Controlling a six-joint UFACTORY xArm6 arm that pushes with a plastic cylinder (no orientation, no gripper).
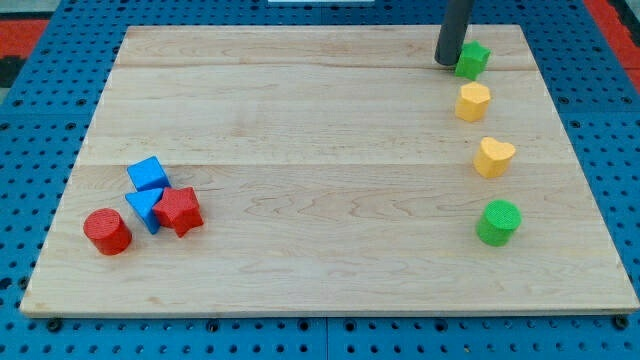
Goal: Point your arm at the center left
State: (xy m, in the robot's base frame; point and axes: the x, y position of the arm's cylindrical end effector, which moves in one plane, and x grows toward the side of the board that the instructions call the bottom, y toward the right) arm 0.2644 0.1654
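My tip (447,61) rests on the wooden board (300,150) at the view's top right, touching or almost touching the left side of a green star block (472,59). Below that block, down the view's right side, lie a yellow hexagon block (472,101), a yellow heart block (493,157) and a green cylinder block (498,222). At the view's lower left sits a cluster: a blue cube block (148,174), a blue triangle block (145,209), a red star block (179,210) and a red cylinder block (107,231).
The board lies on a blue pegboard surface (30,130) that surrounds it on all sides. A red area (20,35) shows at the view's top left corner and another red area (612,20) at the top right corner.
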